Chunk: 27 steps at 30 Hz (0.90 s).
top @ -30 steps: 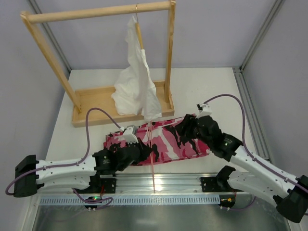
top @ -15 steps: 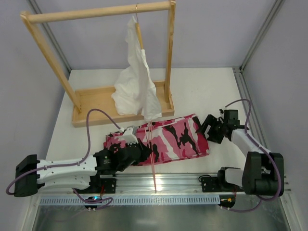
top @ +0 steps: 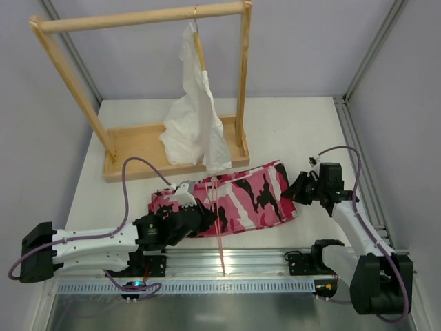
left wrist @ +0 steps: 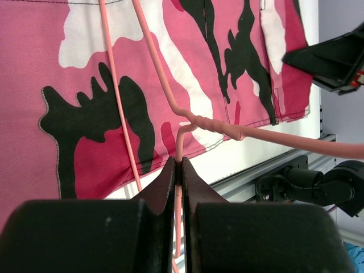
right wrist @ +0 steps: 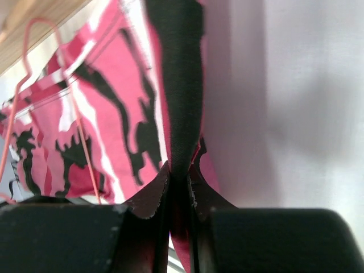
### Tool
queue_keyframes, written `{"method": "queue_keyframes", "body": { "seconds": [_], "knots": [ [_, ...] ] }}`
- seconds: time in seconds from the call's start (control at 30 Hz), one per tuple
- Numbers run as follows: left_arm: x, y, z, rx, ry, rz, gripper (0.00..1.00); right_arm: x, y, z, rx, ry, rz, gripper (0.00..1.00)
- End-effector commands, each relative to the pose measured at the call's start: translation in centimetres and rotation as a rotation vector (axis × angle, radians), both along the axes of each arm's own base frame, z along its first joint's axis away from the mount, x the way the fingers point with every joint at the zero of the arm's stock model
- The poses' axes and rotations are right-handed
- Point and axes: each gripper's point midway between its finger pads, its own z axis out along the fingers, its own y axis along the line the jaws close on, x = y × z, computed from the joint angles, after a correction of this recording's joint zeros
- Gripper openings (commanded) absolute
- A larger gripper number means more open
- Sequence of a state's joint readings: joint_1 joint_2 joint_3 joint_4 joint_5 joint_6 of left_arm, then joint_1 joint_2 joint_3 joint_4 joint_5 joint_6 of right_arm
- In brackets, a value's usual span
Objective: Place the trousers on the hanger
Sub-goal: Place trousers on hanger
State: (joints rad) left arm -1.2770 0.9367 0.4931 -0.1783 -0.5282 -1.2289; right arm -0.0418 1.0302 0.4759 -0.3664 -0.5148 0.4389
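The camouflage trousers (top: 241, 196) lie folded flat on the white table in front of both arms. The thin pink wire hanger (top: 220, 231) is held above them, one shoulder end pointing at the near edge. My left gripper (top: 210, 215) is shut on the hanger's wire near the twisted neck; in the left wrist view the hanger (left wrist: 202, 122) runs between the closed left gripper (left wrist: 178, 170) over the trousers (left wrist: 74, 85). My right gripper (top: 295, 191) is shut on the trousers' right edge; the right wrist view shows the right gripper (right wrist: 179, 179) pinching a raised fold of the trousers (right wrist: 116, 96).
A wooden rack (top: 138, 21) stands at the back on a wooden base (top: 134, 148). A white garment (top: 193, 117) hangs from it on a tan hanger and reaches down close to the trousers' far edge. A metal rail (top: 227, 263) runs along the near edge.
My right arm pulled back from over the trousers to their right side, opened wide, then closed on the right edge. The left gripper kept still on the hanger.
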Motion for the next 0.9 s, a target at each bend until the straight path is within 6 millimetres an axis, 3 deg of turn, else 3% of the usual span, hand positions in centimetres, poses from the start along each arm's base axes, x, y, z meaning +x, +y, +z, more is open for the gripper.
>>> {"method": "queue_keyframes", "body": {
  "seconds": [0.0, 0.13, 0.17, 0.37, 0.4, 0.53, 0.6, 0.63, 0.67, 0.7, 0.87],
  "knots": [
    [0.3, 1.0, -0.4, 0.002, -0.001, 0.048, 0.0, -0.6, 2.2, 3.6, 0.017, -0.093, 0.053, 0.13],
    [0.4, 1.1, -0.8, 0.013, 0.007, 0.057, 0.0, -1.1, 5.8, 5.4, 0.04, -0.136, 0.111, 0.06],
    [0.4, 1.0, -0.7, 0.005, 0.008, 0.057, 0.0, -2.2, 8.1, 5.5, 0.068, -0.12, 0.163, 0.05],
    [0.3, 1.0, -0.7, 0.007, 0.013, 0.058, 0.0, -3.0, 15.1, 6.0, 0.111, -0.145, 0.267, 0.04],
    [0.3, 1.2, -0.7, 0.009, 0.011, 0.061, 0.0, -4.2, 17.0, 6.2, 0.136, -0.132, 0.313, 0.04],
    [0.4, 1.4, -0.4, 0.007, 0.005, 0.068, 0.0, -5.0, 21.5, 6.7, 0.164, -0.138, 0.361, 0.04],
    [0.5, 1.4, -0.2, 0.009, 0.003, 0.07, 0.01, -5.4, 22.8, 5.2, 0.145, -0.088, 0.373, 0.04],
    [0.4, 1.6, -0.3, 0.013, 0.004, 0.07, 0.0, -5.7, 24.4, 6.0, 0.178, -0.101, 0.392, 0.04],
    [0.4, 1.6, -0.2, 0.01, 0.004, 0.072, 0.0, -5.7, 25.0, 5.0, 0.158, -0.077, 0.394, 0.04],
    [0.4, 1.6, -0.3, 0.01, 0.006, 0.072, 0.0, -5.6, 25.7, 5.3, 0.16, -0.075, 0.398, 0.04],
    [0.4, 2.1, -0.1, 0.015, 0.001, 0.079, 0.0, -6.1, 27.8, 5.1, 0.174, -0.05, 0.42, 0.07]
  ]
}}
